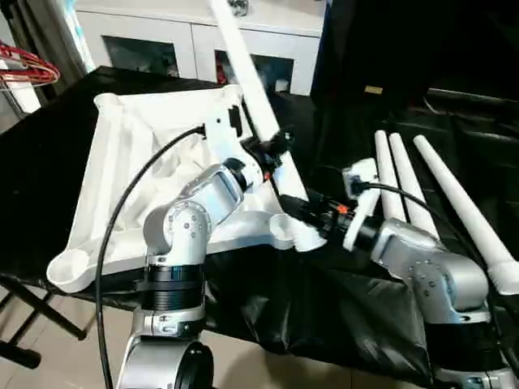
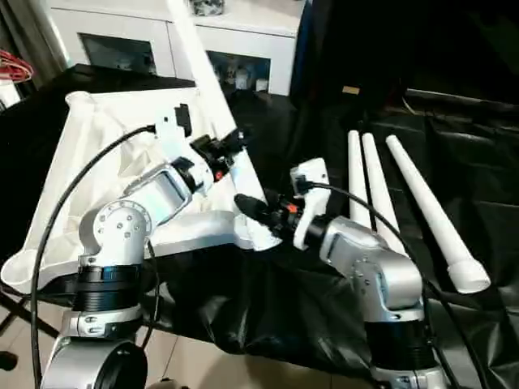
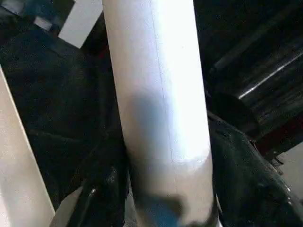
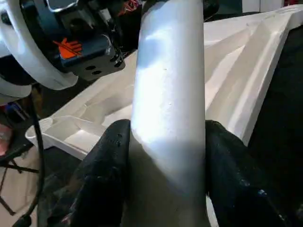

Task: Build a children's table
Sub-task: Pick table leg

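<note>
Black fingers (image 4: 106, 175) of the right pincer (image 2: 258, 212) press against both sides of a white leg (image 1: 258, 105), gripping it near its lower end. That end sits at the near right corner socket (image 1: 293, 231) of the tabletop (image 1: 138, 162), and the leg slants up and away toward the robot's left, its upper part crossing in front of the white cabinet (image 1: 195, 36).

Higher on the same leg, the left pincer (image 1: 274, 147) has its dark fingers (image 3: 102, 184) standing on either side of the tube, close against it; whether they actually clamp it cannot be told from the wrist view.

The white plastic tabletop lies upside down on the black-draped table (image 1: 340, 300), ribbed underside up, with a round socket at each visible corner; the near left socket (image 1: 69, 267) hangs close to the table's front edge. A black cable (image 1: 122, 219) arcs over the left silver forearm (image 1: 203, 198).

To the right of the right forearm (image 2: 365, 259), three more white legs (image 1: 405, 182) lie on the black cloth, side by side and fanning slightly apart, the outermost one (image 2: 430, 215) reaching nearest the front edge with its flared end. Red wire hangers (image 1: 24, 69) show at the far left.
</note>
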